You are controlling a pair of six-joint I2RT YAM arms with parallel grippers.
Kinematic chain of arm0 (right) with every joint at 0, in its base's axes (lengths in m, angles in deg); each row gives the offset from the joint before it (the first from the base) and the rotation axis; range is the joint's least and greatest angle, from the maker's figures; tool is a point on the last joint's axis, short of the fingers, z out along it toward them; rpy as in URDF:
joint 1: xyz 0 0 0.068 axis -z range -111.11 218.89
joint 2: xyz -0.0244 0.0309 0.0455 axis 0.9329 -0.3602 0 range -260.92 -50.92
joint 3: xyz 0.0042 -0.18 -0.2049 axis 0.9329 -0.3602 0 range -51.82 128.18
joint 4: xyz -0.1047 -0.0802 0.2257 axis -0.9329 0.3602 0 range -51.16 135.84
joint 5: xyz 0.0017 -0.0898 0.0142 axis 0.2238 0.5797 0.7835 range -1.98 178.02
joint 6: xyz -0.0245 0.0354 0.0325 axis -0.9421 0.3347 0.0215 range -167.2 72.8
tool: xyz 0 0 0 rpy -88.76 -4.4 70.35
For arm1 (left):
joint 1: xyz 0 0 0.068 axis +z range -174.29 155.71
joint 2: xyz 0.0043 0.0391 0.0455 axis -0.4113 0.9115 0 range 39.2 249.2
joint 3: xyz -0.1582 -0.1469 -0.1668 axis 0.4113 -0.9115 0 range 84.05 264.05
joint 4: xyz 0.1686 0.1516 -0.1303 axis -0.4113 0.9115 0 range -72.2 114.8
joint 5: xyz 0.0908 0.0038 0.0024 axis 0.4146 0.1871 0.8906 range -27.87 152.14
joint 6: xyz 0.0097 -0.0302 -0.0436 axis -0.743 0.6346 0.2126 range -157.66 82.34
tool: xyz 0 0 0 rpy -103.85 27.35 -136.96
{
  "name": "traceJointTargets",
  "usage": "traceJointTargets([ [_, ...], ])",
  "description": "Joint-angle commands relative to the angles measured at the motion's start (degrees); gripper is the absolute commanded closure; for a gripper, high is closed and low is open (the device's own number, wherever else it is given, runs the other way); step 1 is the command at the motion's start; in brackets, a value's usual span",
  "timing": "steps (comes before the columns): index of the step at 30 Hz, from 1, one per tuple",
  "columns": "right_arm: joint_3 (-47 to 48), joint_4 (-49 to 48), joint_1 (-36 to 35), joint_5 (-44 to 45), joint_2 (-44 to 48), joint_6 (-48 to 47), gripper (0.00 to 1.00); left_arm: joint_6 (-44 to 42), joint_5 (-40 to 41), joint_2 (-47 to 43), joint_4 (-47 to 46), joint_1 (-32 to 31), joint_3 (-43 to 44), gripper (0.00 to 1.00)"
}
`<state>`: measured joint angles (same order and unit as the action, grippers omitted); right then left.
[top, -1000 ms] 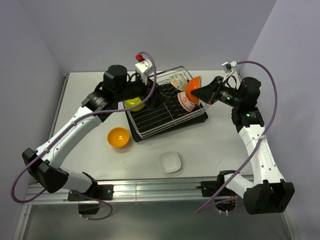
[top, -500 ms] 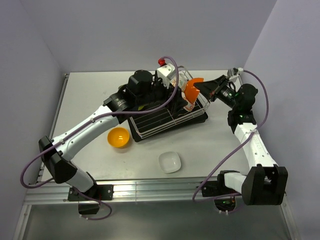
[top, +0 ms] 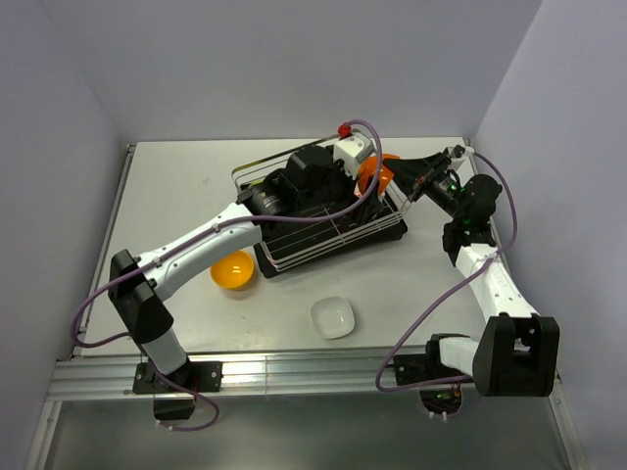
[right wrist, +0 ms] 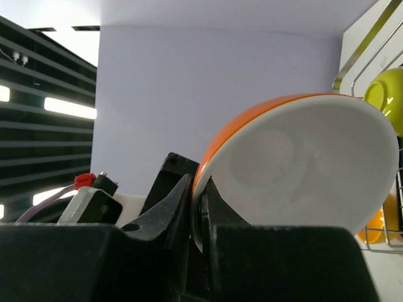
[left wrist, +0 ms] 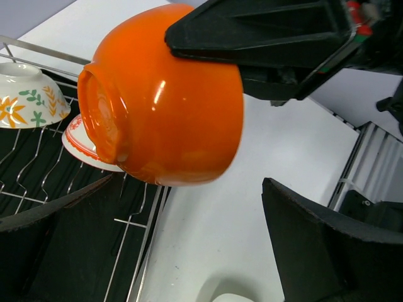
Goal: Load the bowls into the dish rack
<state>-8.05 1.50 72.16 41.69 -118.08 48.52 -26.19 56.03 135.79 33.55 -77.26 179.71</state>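
- Over the far right corner of the dish rack (top: 333, 247), the right gripper (right wrist: 196, 189) is clamped on the rim of an orange-and-white bowl (left wrist: 167, 94), one finger inside and one outside.
- That bowl is in the air, tipped on its side, with its base toward the left wrist camera and its white inside toward the right arm.
- Left gripper (left wrist: 189, 207) has its jaws wide apart and holds nothing; it sits just below the bowl, not touching.
- Leaf-print bowl (left wrist: 25, 100) and red-and-white bowl (left wrist: 85, 148) are in the rack, close together.
- Lime green bowl (right wrist: 384, 94) shows behind the rack wires; can't tell which slot.
- Plain orange bowl (top: 233, 269) is on the worktop (top: 176, 196) just beside the rack's near left corner.
- White bowl (top: 332, 316) is upright, nearer the arm bases, apart from the rack.
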Motion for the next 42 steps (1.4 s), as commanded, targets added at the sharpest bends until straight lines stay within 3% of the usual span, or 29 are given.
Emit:
traceJointTargets([
  [1, 0.18, -4.5, 0.07, -0.08, 0.89, 4.03, 1.0, -1.79, 2.94, 0.43, -0.81, -0.38, 3.31, 0.0],
  [10, -1.14, -1.24, -0.8, -1.05, 1.5, 3.59, 1.0, -4.17, 4.44, 0.61, -2.03, -0.56, 1.73, 0.0],
  [23, -3.42, -3.61, -2.04, -1.22, 1.85, 7.19, 1.0, -6.28, 0.48, 0.52, -3.88, -0.64, -1.17, 0.03],
  [27, -3.34, -3.0, -2.47, -1.57, 2.2, 7.29, 1.0, -6.54, 0.39, 0.61, -3.71, -0.64, -1.44, 0.15],
  [31, -3.51, -3.35, -2.56, -1.84, 2.38, 8.08, 1.0, -6.81, -0.57, -0.44, -4.49, -0.64, -2.58, 0.38],
  [33, -3.6, -3.61, -2.74, -1.84, 2.47, 8.69, 1.0, -6.63, -0.92, -1.15, -5.2, -0.56, -3.45, 0.41],
  [36, -3.43, -3.09, -3.0, -2.01, 2.56, 8.87, 1.0, -6.45, -0.48, -1.32, -4.85, -0.64, -3.9, 0.36],
  [40, -3.43, -2.56, -3.0, -2.1, 2.64, 9.13, 1.0, -6.37, 0.57, -1.32, -4.76, -0.64, -4.25, 0.14],
  [42, -3.43, -2.38, -3.0, -2.19, 2.64, 9.31, 1.0, -6.54, 1.18, -1.06, -4.59, -0.64, -4.08, 0.11],
])
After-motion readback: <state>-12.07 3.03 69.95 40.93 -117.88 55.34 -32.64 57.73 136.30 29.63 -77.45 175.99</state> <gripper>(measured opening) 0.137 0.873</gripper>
